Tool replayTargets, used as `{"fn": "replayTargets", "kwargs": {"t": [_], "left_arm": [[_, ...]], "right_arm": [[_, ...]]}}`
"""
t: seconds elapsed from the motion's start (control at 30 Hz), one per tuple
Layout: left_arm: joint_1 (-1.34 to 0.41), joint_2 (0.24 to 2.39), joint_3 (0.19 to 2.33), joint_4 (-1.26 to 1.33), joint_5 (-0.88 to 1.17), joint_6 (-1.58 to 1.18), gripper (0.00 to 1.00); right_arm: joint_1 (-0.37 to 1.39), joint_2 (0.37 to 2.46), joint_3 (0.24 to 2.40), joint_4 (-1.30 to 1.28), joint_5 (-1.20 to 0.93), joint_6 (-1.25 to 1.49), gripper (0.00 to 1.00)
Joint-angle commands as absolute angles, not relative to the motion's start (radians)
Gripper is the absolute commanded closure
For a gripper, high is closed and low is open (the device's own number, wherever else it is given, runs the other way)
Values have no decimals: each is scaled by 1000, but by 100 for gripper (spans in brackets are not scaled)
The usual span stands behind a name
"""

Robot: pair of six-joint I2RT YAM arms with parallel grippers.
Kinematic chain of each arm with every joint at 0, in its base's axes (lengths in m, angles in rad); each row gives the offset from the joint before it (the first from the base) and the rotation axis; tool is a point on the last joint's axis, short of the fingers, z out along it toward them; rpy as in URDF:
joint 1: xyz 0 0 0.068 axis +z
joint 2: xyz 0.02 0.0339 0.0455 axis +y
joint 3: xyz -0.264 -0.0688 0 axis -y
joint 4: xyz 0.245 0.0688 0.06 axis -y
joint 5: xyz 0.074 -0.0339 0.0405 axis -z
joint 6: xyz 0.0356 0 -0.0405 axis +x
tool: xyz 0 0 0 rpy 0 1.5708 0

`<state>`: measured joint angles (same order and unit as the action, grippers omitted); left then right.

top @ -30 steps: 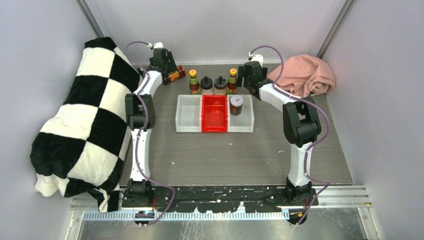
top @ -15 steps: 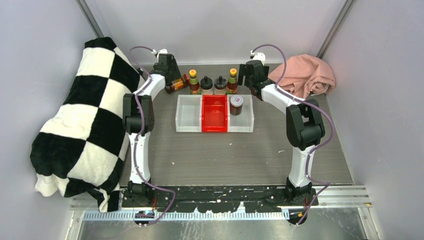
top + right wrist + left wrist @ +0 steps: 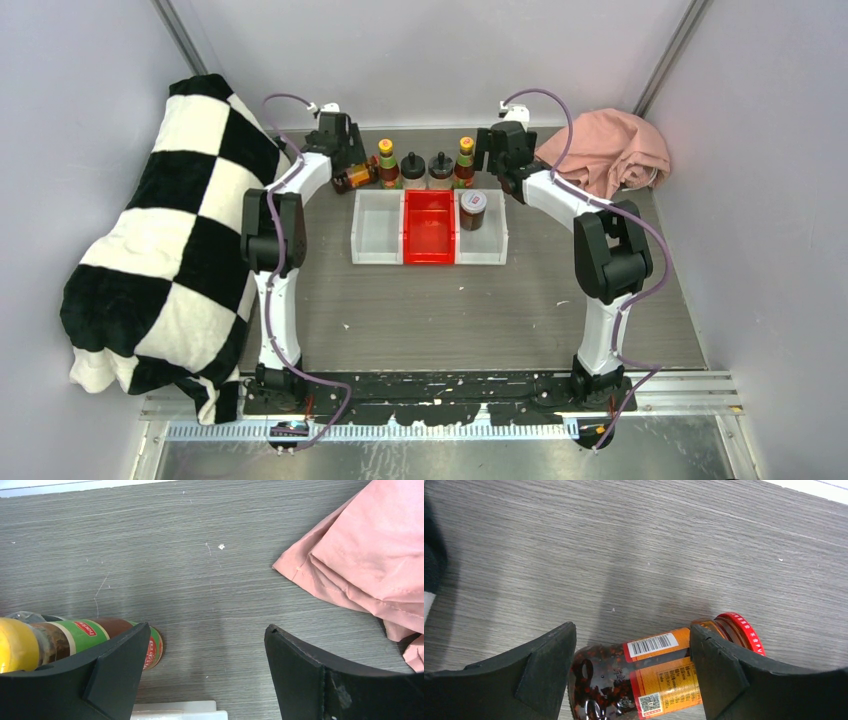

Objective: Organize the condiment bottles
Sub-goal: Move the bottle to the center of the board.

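Two yellow-capped red sauce bottles point(image 3: 388, 160) point(image 3: 465, 158) and two black-lidded shakers point(image 3: 413, 168) point(image 3: 440, 168) stand in a row behind the bins. A squat white-lidded jar point(image 3: 473, 208) stands in the right white bin point(image 3: 492, 246). My left gripper point(image 3: 345, 165) is open around a red-lidded jar point(image 3: 356, 178) with an orange label, lying on its side just left of the row. It shows between the fingers in the left wrist view point(image 3: 644, 680). My right gripper point(image 3: 207, 630) is open and empty, just right of the right sauce bottle point(image 3: 75, 640).
A red bin point(image 3: 430, 240) sits between the left white bin point(image 3: 378, 240) and the right one. A black-and-white checked blanket point(image 3: 170, 230) covers the left side. A pink cloth point(image 3: 610, 150) lies at the back right, close to my right gripper point(image 3: 497, 158).
My left gripper has carried the orange-labelled jar forward and right, from the back left to just beside the left sauce bottle. The right arm has barely moved.
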<state>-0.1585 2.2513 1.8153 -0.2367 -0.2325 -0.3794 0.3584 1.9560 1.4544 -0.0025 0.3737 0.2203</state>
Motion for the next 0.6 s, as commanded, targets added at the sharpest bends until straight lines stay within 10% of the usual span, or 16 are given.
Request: {"fn": "replayTargets", "kwargs": {"t": [0.0, 0.57], "left_arm": [[-147, 2174, 1857, -196, -210, -318, 15], [-134, 2086, 1981, -359, -136, -264, 16]], "right_arm": [[364, 1893, 1459, 32, 377, 222, 10], [382, 1853, 1456, 17, 387, 212, 10]]}}
